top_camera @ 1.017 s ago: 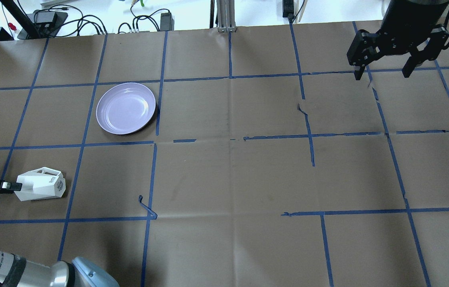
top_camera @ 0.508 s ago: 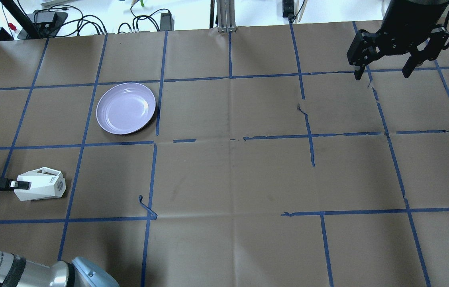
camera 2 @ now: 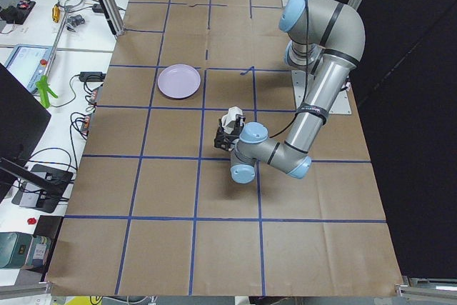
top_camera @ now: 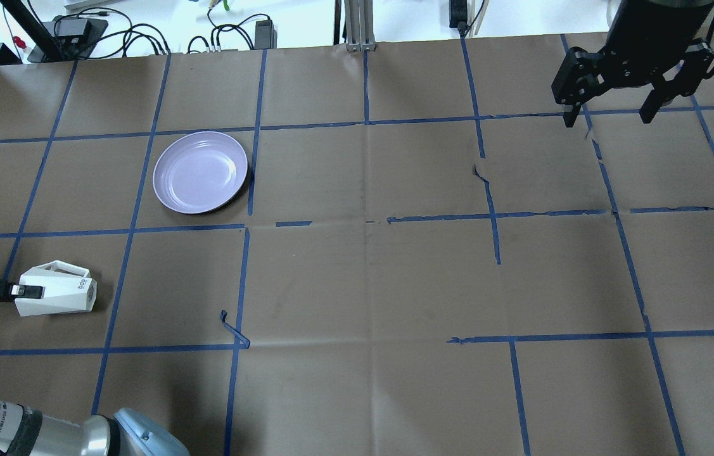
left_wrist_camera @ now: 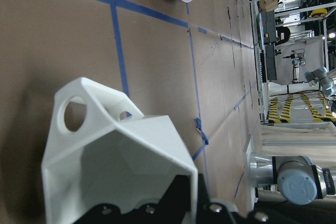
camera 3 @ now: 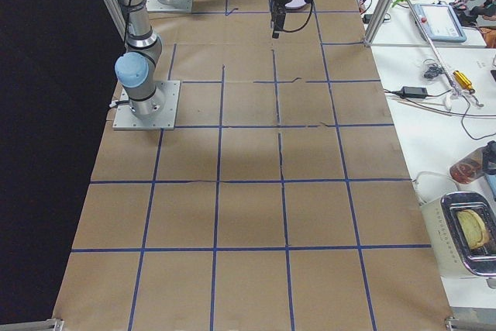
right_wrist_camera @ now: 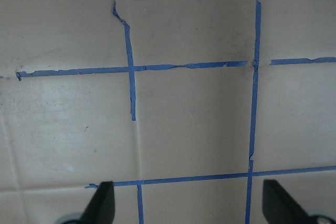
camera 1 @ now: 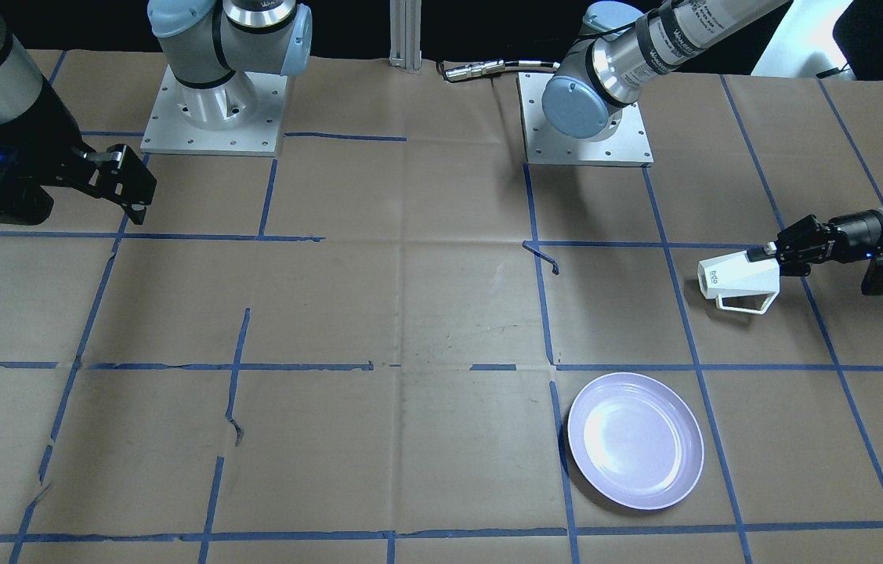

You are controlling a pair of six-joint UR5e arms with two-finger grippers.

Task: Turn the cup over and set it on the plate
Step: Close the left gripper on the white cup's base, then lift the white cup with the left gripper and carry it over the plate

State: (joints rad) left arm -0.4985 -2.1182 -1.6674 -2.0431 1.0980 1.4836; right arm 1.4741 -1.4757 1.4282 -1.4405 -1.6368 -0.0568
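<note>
Cup [top_camera: 56, 296] position: on its side at 3 o'clock of left gripper [top_camera: 27, 291] in overhead view; mouth toward gripper, narrow base pointing away.
Left gripper state: clamped on cup's rim.
Cup appearance: white, faceted; angular open handle at 12 o'clock; small dark logo near base.
Plate [top_camera: 200, 171]: pale lavender, toward 2 o'clock of cup, well apart.
Right gripper [top_camera: 607, 119]: jaws spread, holding nothing.

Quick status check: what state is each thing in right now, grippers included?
cup: lying sideways, mouth toward the left gripper.
plate: right way up on the table, empty.
left gripper: shut on the cup's rim.
right gripper: open, empty, above the table.
</note>
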